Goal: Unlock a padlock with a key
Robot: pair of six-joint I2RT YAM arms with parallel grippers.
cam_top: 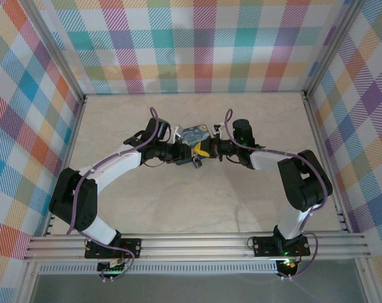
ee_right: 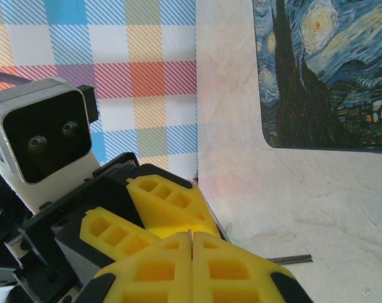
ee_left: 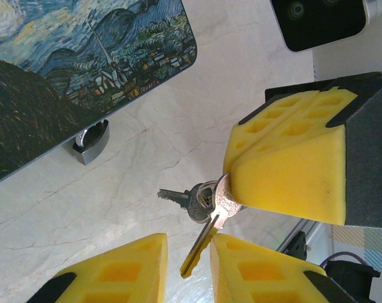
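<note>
Key point(ee_left: 204, 240): head clenched in right tool point(ee_right: 191, 238), blade hanging between the parted pads of left tool point(ee_left: 189, 249), above mid-tabletop. Padlock point(ee_left: 89, 142): on tabletop, touching the Starry Night tin point(ee_left: 83, 57) edge. Risk: a skewed handover pinch twists the key loose.

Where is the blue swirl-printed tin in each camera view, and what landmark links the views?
Top external: the blue tin, middle of the pale marbled table.
Left wrist: blue tin, upper left corner.
Right wrist: blue tin, upper right corner.
Shared landmark: the pale marbled table beneath it.
</note>
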